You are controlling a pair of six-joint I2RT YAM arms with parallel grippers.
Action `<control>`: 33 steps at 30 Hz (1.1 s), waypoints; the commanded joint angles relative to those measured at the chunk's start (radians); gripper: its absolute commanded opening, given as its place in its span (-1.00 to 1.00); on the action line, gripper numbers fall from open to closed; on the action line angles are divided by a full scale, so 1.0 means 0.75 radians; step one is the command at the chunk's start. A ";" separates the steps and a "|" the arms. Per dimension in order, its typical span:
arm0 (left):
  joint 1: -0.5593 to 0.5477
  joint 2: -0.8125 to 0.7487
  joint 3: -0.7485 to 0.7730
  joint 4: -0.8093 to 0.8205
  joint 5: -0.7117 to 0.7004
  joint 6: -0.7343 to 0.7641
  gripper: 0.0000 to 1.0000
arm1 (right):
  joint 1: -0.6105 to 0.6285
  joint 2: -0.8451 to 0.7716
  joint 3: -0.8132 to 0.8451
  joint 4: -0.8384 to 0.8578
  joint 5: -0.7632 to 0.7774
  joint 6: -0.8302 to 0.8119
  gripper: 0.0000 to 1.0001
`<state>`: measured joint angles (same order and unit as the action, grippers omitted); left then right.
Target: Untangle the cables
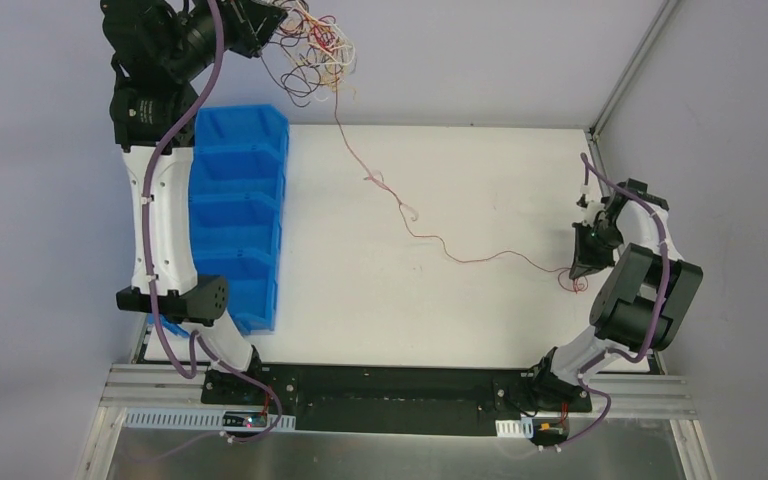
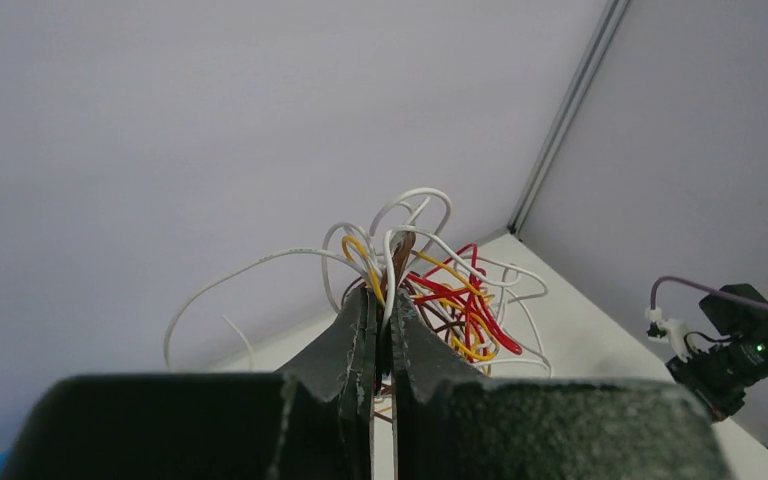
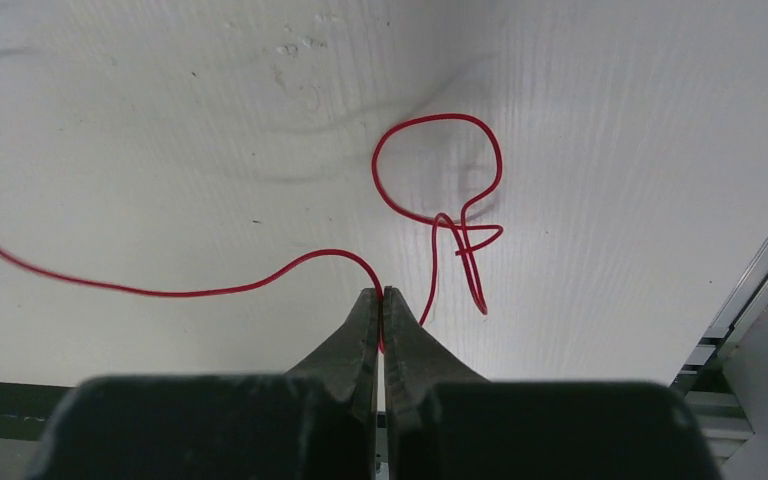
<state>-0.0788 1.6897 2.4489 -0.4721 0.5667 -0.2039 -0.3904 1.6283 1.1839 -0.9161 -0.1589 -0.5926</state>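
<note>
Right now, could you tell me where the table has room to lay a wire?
Widest bare patch: between the red wire, the blue bins and the black front rail. A smaller one lies beyond the wire, toward the back wall. Crowded by the right gripper, where the wire loops.

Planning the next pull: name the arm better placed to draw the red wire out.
Likely right: right pincer is shut on the red wire near the table; left pincer holds the bunch aloft.

White table [image 1: 440,320]: blue bins [image 1: 240,180] left, red wire [image 3: 457,232] trailing across.
</note>
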 commanded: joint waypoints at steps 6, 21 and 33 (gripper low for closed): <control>-0.013 0.026 -0.084 0.194 0.109 -0.219 -1.00 | 0.017 -0.058 0.041 -0.026 -0.029 0.008 -1.00; -0.129 -0.375 -1.486 0.075 -0.104 0.247 -1.00 | 0.022 -0.157 0.632 -0.275 -0.594 0.176 -1.00; -0.148 -0.133 -1.661 -0.065 -0.486 0.490 -1.00 | -0.111 0.039 1.613 -0.083 -0.670 0.686 -1.00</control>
<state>-0.1902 1.5326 1.1889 -0.5018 0.3191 0.0677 -0.4225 1.6150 2.0888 -1.1027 -0.6151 -0.3019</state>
